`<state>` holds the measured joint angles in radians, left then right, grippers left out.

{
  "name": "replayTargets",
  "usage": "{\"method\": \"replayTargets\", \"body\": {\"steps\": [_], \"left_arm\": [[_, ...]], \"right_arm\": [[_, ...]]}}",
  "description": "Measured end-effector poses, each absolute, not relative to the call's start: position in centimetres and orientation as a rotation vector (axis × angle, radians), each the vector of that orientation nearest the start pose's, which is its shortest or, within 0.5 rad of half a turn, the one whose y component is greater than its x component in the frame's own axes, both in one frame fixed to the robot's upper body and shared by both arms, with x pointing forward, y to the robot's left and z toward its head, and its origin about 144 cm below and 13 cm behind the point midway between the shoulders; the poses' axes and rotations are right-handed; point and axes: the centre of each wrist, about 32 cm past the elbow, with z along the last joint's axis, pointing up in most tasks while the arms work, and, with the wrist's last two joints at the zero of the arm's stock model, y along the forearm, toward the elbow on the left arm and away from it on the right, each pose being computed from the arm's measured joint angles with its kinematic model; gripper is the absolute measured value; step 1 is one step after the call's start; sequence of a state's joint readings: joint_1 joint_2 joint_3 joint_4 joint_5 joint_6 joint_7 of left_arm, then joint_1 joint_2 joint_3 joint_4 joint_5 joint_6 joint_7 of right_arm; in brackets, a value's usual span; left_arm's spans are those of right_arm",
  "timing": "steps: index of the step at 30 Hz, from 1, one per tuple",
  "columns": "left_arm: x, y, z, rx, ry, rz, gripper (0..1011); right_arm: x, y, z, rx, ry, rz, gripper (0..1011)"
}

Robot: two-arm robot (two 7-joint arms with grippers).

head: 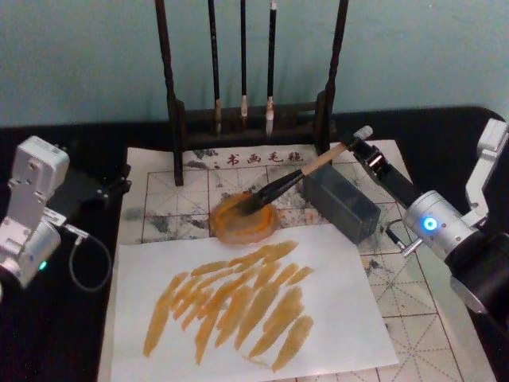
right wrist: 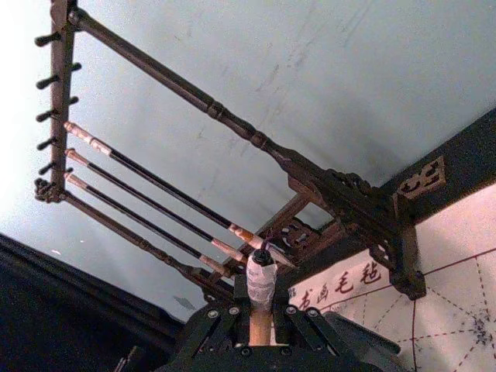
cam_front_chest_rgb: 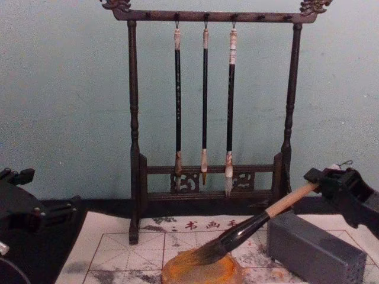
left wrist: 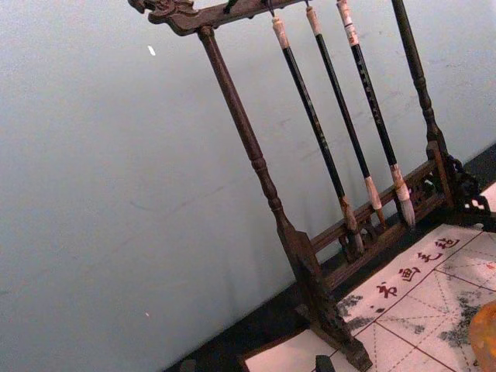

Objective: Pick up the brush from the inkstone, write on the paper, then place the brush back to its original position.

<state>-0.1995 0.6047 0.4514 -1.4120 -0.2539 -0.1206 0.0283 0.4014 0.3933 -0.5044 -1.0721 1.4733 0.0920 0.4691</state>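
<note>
Pale tan wood, then glossy black: the brush [head: 294,179] slants from the right gripper [head: 355,147], which is clamped on the handle's top end, down to dark bristles resting in the inkstone [head: 269,229]. The right wrist view shows a wrapped cap and small string loop poking out beyond the closed fingers. The round, shallow dish has an orange-yellow rim and lies a little nearer the robot than that gripper and below it, toward the robot's left, on the paper [head: 163,199], an off-white sheet with a red grid, red characters and grey smudges.

A plain white sheet [head: 334,270] lies over the near part of the paper and carries a fan of broad orange-brown strokes. With the strokes laid and the tip on the dish, the step in hand looks like the return of the brush. The same pose could also be a fresh pick-up.

If it is the return, the next move calls for lowering the handle until the brush settles on the rim, then opening the fingers and drawing back without rolling it.

A matte grey block [head: 342,203], rectangular and hard-edged, sits almost under the gripper, close beside the handle's line. Beyond the gripper stands a dark turned-wood rack [cam_front_chest_rgb: 133,118] hung with three thin black-shafted brushes [cam_front_chest_rgb: 204,100]. The left gripper [head: 111,185] is parked far across the table, and it is open.
</note>
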Motion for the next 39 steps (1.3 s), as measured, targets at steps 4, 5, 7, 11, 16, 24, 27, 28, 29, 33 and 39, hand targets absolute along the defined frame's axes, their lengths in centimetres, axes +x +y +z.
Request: {"method": "replayTargets", "body": {"steps": [4, 5, 7, 11, 16, 24, 27, 28, 29, 33, 39], "left_arm": [[48.86, 30.97, 113.98, 0.304, -0.285, 1.248, 1001], [48.86, 30.97, 113.98, 0.305, -0.285, 1.248, 1001], [48.86, 30.97, 113.98, 0.305, -0.285, 1.248, 1001], [48.86, 30.97, 113.98, 0.304, -0.285, 1.248, 1001], [48.86, 30.97, 113.98, 0.304, -0.285, 1.248, 1001], [48.86, 30.97, 113.98, 0.304, -0.285, 1.248, 1001], [48.86, 30.97, 113.98, 0.305, -0.285, 1.248, 1001], [48.86, 30.97, 113.98, 0.304, -0.285, 1.248, 1001], [48.86, 30.97, 113.98, 0.304, -0.285, 1.248, 1001], [48.86, 30.97, 113.98, 0.304, -0.285, 1.248, 1001], [48.86, 30.97, 113.98, 0.304, -0.285, 1.248, 1001]], "right_arm": [[54.38, -27.04, 110.56, 0.553, 0.861, -0.89, 184], [54.39, -27.03, 110.54, 0.551, 0.861, -0.891, 184], [54.4, -27.01, 110.46, 0.547, 0.864, -0.892, 184], [54.41, -27.01, 110.4, 0.537, 0.867, -0.895, 184], [54.36, -27.09, 110.23, 0.528, 0.873, -0.9, 184], [54.25, -27.11, 110.04, 0.523, 0.88, -0.903, 184], [54.16, -27.14, 109.97, 0.524, 0.883, -0.906, 184], [54.11, -27.14, 109.94, 0.524, 0.884, -0.908, 184], [54.09, -27.13, 109.94, 0.524, 0.884, -0.909, 184], [53.96, -27.14, 109.88, 0.525, 0.885, -0.912, 184], [53.63, -27.21, 109.76, 0.528, 0.889, -0.919, 184]]}}
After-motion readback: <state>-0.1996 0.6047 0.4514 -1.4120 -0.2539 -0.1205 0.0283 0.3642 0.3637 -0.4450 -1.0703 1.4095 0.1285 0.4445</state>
